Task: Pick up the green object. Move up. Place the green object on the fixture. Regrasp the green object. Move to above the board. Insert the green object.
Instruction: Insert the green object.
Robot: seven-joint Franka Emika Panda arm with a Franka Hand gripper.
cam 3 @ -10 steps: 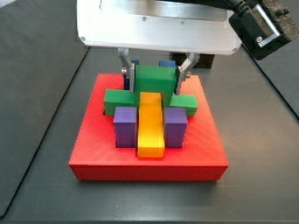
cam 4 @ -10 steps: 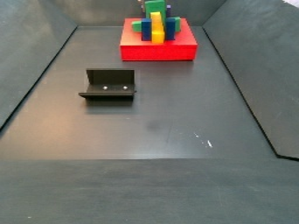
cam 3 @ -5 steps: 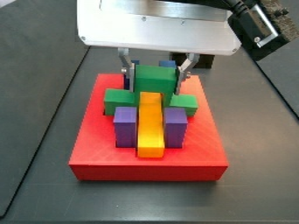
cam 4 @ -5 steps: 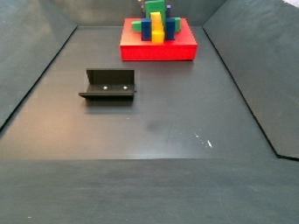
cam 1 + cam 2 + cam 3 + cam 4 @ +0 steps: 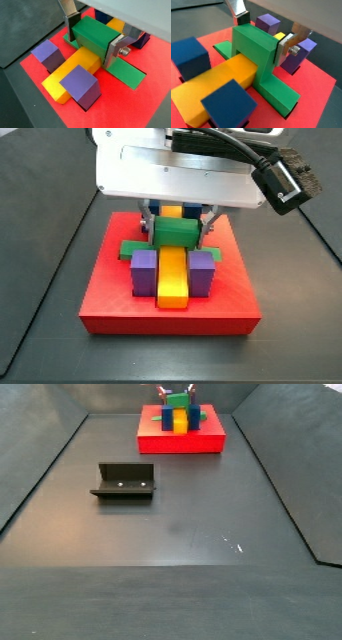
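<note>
dark table (image 5: 174,524) all round, and the pincer (image 5: 93,41) sits over the red board (image 5: 120,300), clenched on the green object (image 5: 254,47), seemingly seated astride the yellow bar (image 5: 70,72); fixture (image 5: 124,482) well apart.

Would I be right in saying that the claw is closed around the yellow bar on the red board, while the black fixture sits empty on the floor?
Not quite: the claw is closed around the green object, not the yellow bar, which runs beneath it, as a wrist view shows. The rest holds: the piece is on the red board, and the fixture sits empty on the floor in a side view.
</note>
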